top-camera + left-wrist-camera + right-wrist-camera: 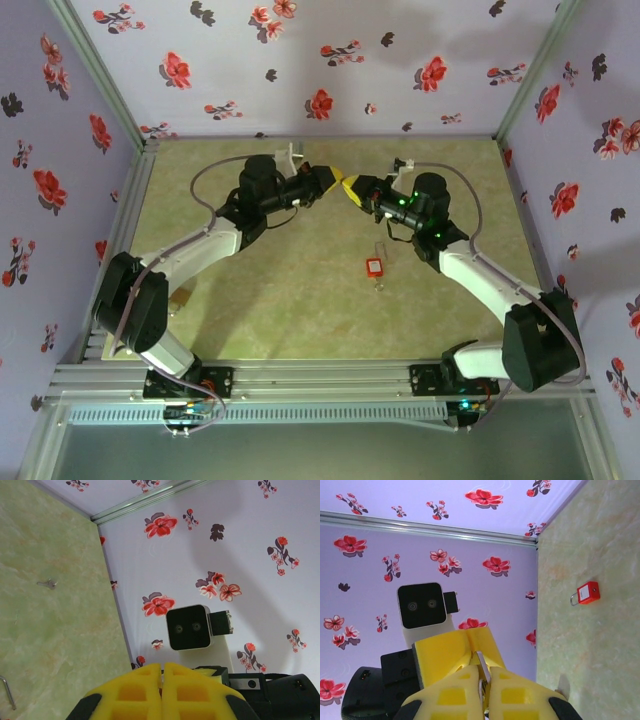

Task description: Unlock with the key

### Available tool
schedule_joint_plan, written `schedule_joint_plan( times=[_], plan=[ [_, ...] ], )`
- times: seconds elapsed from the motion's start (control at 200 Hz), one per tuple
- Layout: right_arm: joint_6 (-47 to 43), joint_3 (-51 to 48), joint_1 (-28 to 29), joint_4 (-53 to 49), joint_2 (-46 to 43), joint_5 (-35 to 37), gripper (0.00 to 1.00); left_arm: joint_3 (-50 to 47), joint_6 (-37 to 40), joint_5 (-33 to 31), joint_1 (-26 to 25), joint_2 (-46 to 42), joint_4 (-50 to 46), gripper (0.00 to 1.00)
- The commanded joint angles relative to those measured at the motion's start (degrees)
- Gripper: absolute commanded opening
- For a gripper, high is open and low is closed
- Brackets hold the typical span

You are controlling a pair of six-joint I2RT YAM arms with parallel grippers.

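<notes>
Both grippers meet fingertip to fingertip above the far middle of the table. A thin silver key (481,661) runs from the seam of the left gripper's yellow fingers (452,647) into my right gripper (483,670), which is shut on it. My left gripper (162,667) is shut too, with a pale sliver of the key in its seam. From above, the left gripper (335,178) and right gripper (353,190) touch. The red padlock (375,267) lies flat on the table in front of the right arm, apart from both grippers, and appears again as the padlock (588,592).
A small silver metal piece (48,583) lies on the green table (300,300). Flowered walls close in the back and both sides. The right wrist camera (188,627) faces the left gripper at close range.
</notes>
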Motion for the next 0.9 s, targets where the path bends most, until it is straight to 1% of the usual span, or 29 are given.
schedule_joint_plan(
  times=[0.0,0.03,0.095,0.14,0.205,0.305,0.41,0.43,0.495,0.575,0.655,0.725,0.78,0.89],
  plan=[
    [-0.3,1.0,-0.1,2.3,-0.4,-2.0,0.00,-1.9,1.2,2.5,-0.2,-0.5,0.4,0.01],
    [-0.5,1.1,-0.1,1.7,-0.5,-2.2,0.00,-2.1,0.9,2.5,-0.1,-0.5,0.5,0.07],
    [-1.7,1.1,-0.1,-0.3,-1.2,-2.2,0.00,-2.7,0.5,2.2,0.2,-0.7,1.2,0.23],
    [-2.5,1.1,-0.1,-1.7,-1.7,-2.1,0.00,-2.8,0.5,1.6,0.6,-1.0,0.8,0.39],
    [-3.7,1.2,-0.1,-3.6,-2.4,-2.0,0.00,-3.0,0.5,0.6,1.2,-1.6,0.2,0.54],
    [-4.9,1.5,-0.1,-6.4,-3.0,-2.5,0.00,-2.8,0.6,-1.2,3.0,-3.3,-1.7,0.68],
    [-6.2,1.3,-0.2,-8.8,-3.8,-2.5,0.00,-2.5,1.2,-2.3,5.4,-5.1,-3.8,0.76],
    [-6.4,1.3,-0.2,-9.1,-3.9,-2.4,0.00,-2.5,1.4,-2.4,5.8,-5.4,-4.3,0.81],
    [-6.8,1.1,-0.3,-10.1,-4.2,-2.4,0.00,-2.2,2.1,-2.3,7.4,-6.6,-6.1,0.89],
    [-7.2,1.1,-0.3,-10.5,-4.3,-2.5,0.00,-1.6,4.4,-2.2,9.4,-8.2,-10.9,0.92],
    [-7.3,1.1,-0.4,-10.7,-4.3,-2.6,0.00,-0.8,8.0,-2.3,11.8,-10.0,-19.2,0.93],
    [-7.9,1.3,-0.4,-11.5,-4.3,-2.7,0.00,1.1,13.4,-3.5,14.3,-11.2,-29.3,0.93],
    [-8.7,1.7,-0.4,-12.9,-4.4,-2.6,0.00,3.2,17.5,-5.3,16.3,-11.5,-39.2,0.94],
    [-11.2,3.0,-0.5,-17.3,-4.3,-2.7,0.00,8.0,25.9,-9.1,20.4,-9.6,-55.8,0.94]
  ],
)
